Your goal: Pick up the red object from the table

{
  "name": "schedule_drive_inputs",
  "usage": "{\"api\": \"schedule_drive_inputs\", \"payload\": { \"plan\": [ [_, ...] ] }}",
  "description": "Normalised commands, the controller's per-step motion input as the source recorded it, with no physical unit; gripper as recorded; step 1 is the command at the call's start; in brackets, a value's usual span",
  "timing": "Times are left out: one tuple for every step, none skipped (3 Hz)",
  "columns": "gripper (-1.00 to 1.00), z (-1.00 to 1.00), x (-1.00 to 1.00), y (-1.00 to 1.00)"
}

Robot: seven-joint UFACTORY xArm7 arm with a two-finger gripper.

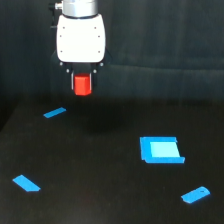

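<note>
- Far left, low in the exterior view: flat blue piece lying on the table, near the front-left edge.
- Further back, still left: thin blue strip on the table, slanted, well apart from the other pieces.
- Upper left-centre: white arm body w/ gripper pointing straight down. Gripper clenched on the red object; the block sits between the dark fingers, about as wide as the gap.
- Red object is up in the air, clear of the table, seen against the dark backdrop. Looks like nothing touches it but the fingers; view is blurry, so exact contact hard to tell.
- Right of centre: larger blue rectangular piece, flat on the table.
- Far right, low: small blue elongated piece, slanted, near the rectangular one but apart.
- Table: black, slightly glossy. Backdrop: dark, curtain-like folds.
</note>
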Motion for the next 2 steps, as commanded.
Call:
{"api": "schedule_drive_inputs", "payload": {
  "plan": [
    [-0.97, 0.01, 0.08, 0.0],
    [-1.0, 0.02, 0.04, -0.05]
  ]
}}
